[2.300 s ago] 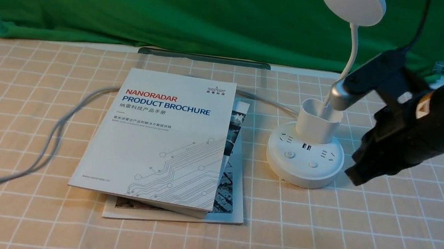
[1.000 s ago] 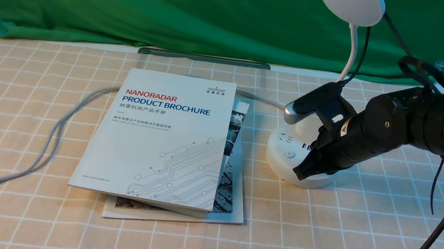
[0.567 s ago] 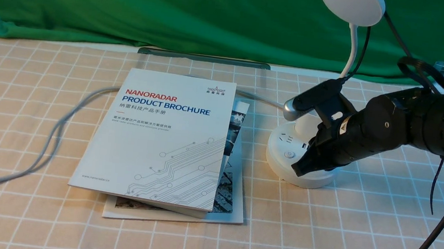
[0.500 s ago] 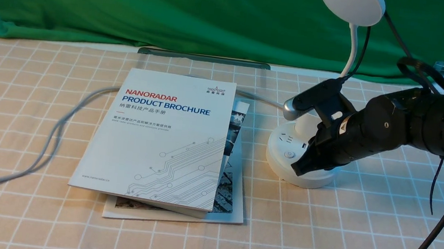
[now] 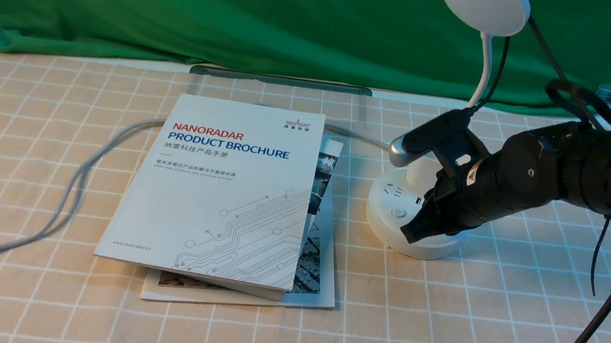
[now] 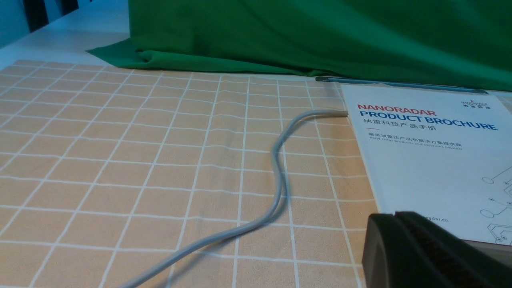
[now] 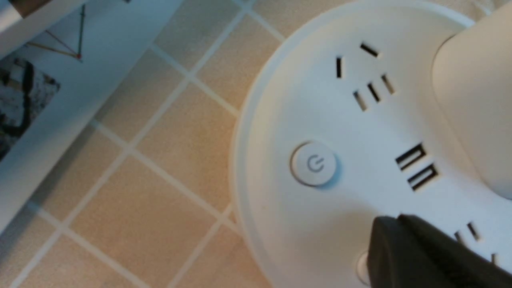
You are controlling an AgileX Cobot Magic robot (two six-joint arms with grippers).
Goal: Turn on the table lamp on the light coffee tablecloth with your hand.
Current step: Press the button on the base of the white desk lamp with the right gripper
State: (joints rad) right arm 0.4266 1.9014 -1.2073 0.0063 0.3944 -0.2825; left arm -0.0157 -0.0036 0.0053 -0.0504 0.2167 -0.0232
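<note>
The right claw (image 5: 406,236) is pinched fully shut and holds nothing. Its tip is down over the near-right part of the round base of the table lamp (image 5: 385,217); I cannot tell whether it touches. The lamp stands upright on the light coffee tablecloth (image 5: 437,322), just right of the brochures (image 5: 223,197), its neck rising to the disc head. The left claw (image 6: 394,219) is closed and empty, at the near left.

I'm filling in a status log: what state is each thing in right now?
table lamp: upright, head shows no glow.
power button: uncovered, untouched.
second button: mostly hidden under the right end effector's tip.
right end effector: shut, tip at the lamp's base; contact unclear.
left end effector: shut, low beside the brochure.
brochure: closed, lying on another booklet.
</note>
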